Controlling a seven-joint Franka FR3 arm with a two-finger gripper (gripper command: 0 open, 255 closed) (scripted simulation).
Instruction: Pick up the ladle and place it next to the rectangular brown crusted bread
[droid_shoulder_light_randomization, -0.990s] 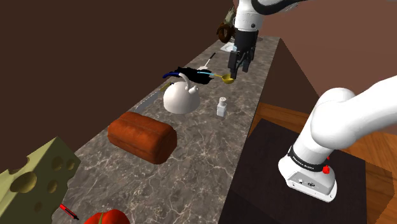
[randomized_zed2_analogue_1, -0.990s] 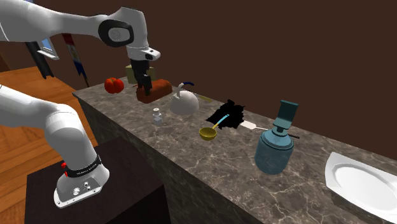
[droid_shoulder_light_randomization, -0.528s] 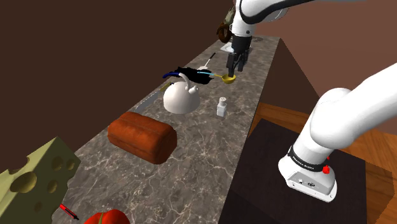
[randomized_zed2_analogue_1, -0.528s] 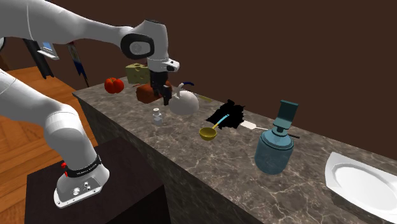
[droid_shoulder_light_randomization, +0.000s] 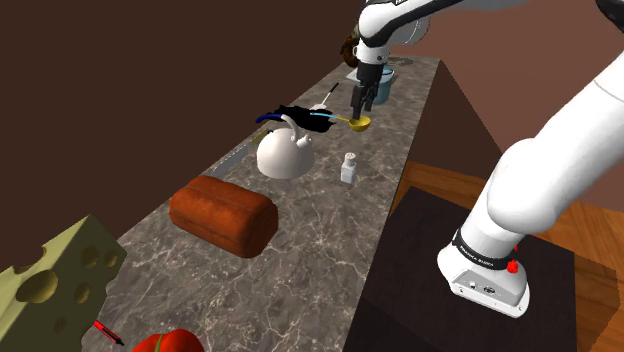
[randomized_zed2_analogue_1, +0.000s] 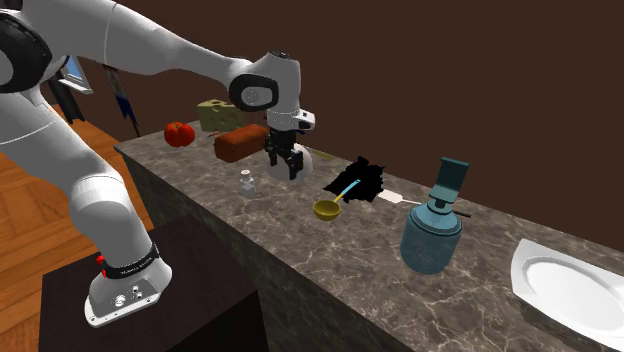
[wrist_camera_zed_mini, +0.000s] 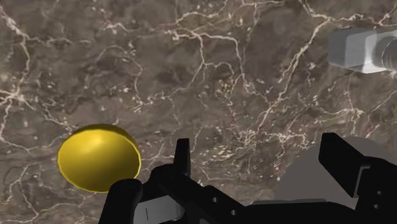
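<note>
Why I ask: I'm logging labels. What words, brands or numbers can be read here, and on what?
On the black band around the arm's base: pale lettering, too small to read.
No other text shows; there is none on the ladle, the bread or the dispenser.

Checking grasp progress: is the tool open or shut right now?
Open. In the wrist view the tool shows its two black fingers apart over the counter; the ladle lies beside them, untouched.
</note>
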